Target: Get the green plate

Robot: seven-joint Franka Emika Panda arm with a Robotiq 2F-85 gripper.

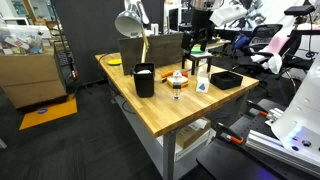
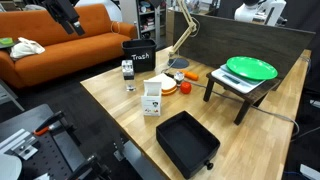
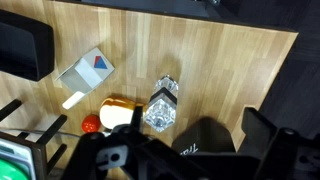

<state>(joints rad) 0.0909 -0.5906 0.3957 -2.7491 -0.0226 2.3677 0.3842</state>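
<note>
The green plate (image 2: pixel 250 68) is a round, bright lime-green disc lying flat on a white object on a small black stand (image 2: pixel 236 95) at the far side of the wooden table. In an exterior view it shows only as a small green patch (image 1: pixel 197 49) under the arm. In the wrist view just its edge (image 3: pixel 12 160) shows at the bottom left. My gripper (image 1: pixel 197 32) hangs to one side of the plate and apart from it. In the wrist view its dark fingers (image 3: pixel 185 150) are spread wide with nothing between them.
On the table stand a black square tray (image 2: pixel 187 140), a white carton (image 2: pixel 152 98), a glass bottle (image 3: pixel 160 105), an orange object (image 2: pixel 170 88), a black bin marked "Trash" (image 2: pixel 138 55) and a desk lamp (image 1: pixel 132 25). An orange sofa (image 2: pixel 60 45) stands beyond.
</note>
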